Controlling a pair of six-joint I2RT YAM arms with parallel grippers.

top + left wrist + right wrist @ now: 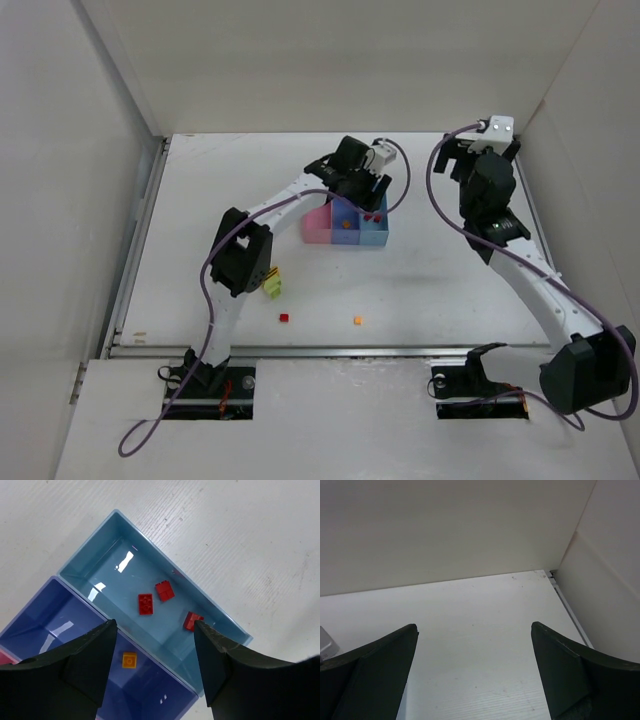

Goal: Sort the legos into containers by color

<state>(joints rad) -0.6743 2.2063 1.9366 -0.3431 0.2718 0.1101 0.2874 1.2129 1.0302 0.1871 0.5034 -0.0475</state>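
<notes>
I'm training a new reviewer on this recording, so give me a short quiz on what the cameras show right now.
1. True or false: the left gripper is shut on a brick.
2. How many red bricks lie in the light blue bin? A) one B) three C) five
3. Fill in: the orange brick seen between the left fingers lies in the ____ bin.

Key
1. False: its jaws stand apart, with nothing between them.
2. B
3. The violet bin, next to the light blue one.
</notes>
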